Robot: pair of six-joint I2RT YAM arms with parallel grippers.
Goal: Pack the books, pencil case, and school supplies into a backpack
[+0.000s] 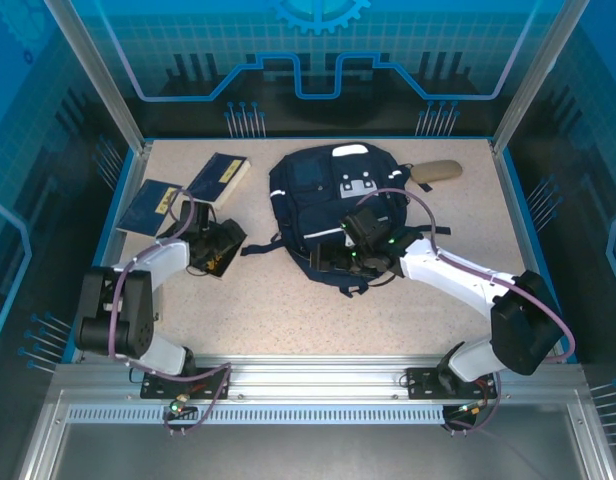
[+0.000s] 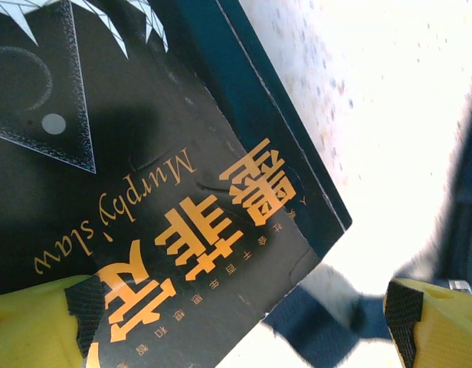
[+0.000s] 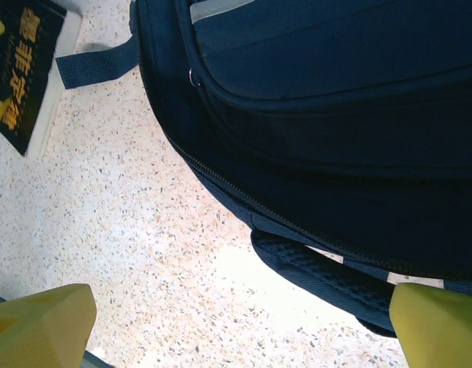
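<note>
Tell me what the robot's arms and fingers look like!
The left arm and right arm have white tube-shaped links, chunky black joints and looping purple cables. The fingers are yellow wedges; the left ones carry black pads.

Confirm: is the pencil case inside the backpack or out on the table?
Out. The pencil case lies on the table beside the backpack, by its top, fully exposed.
</note>
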